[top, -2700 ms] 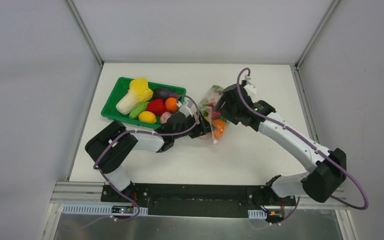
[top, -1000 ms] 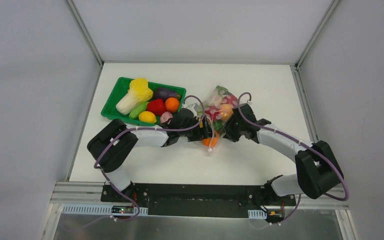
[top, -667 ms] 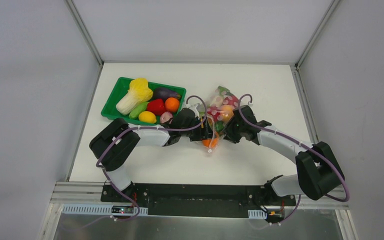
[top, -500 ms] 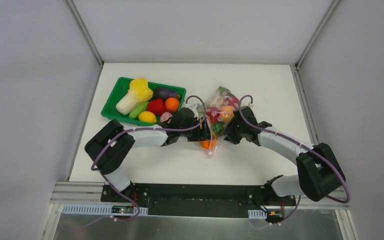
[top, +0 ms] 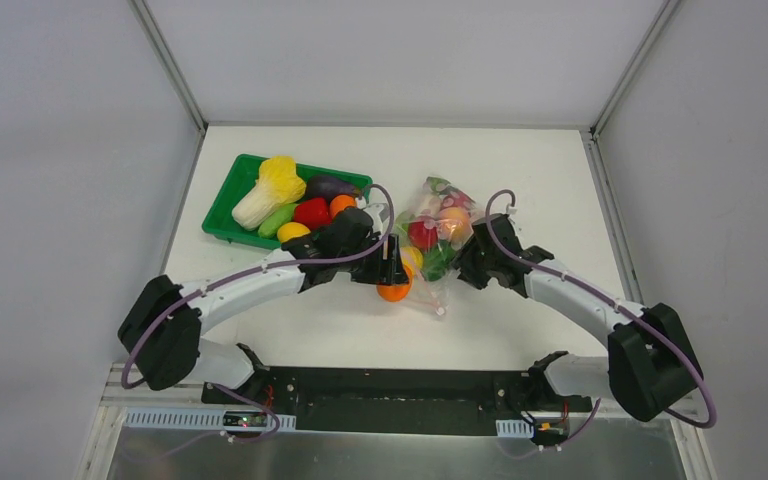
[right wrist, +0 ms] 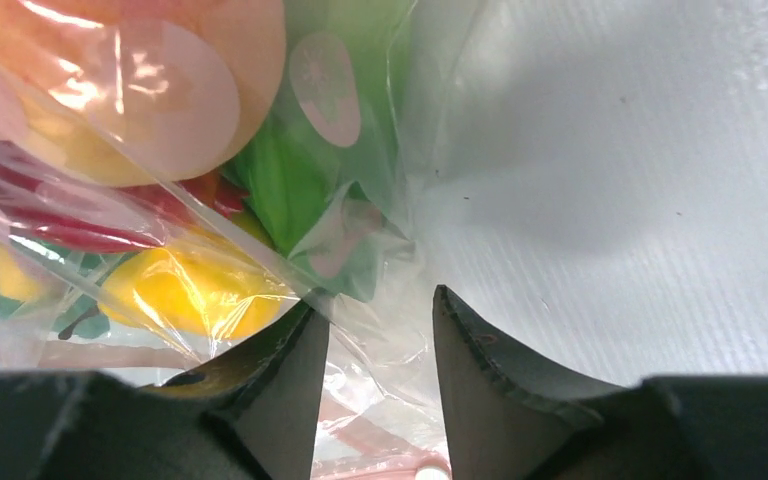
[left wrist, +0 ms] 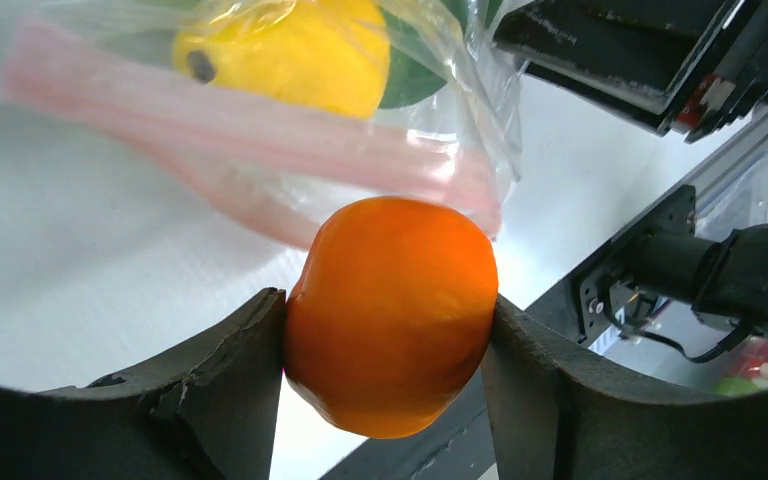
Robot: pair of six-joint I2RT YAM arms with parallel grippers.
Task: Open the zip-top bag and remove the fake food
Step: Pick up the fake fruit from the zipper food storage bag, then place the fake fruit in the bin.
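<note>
The zip-top bag (top: 442,222) lies mid-table, its pink zip strip (left wrist: 260,140) at the open near end. Inside are a peach (top: 452,220), a red apple (top: 421,233), a yellow fruit (left wrist: 280,45) and green leaves (right wrist: 295,175). My left gripper (top: 392,282) is shut on an orange (left wrist: 390,315), held just outside the bag's mouth, above the table. My right gripper (top: 465,262) is at the bag's right edge. In the right wrist view (right wrist: 378,305) its jaws stand apart with loose bag film between and under them.
A green tray (top: 222,222) at the back left holds a napa cabbage (top: 272,188), an eggplant (top: 328,186), a red pepper (top: 312,213), another orange (top: 340,205) and a lemon (top: 293,232). The left forearm lies along the tray's near side.
My left gripper has drawn back to the near left with the orange, out of the bag's mouth. The left arm has swung outward. The bag has settled flatter on the table.
</note>
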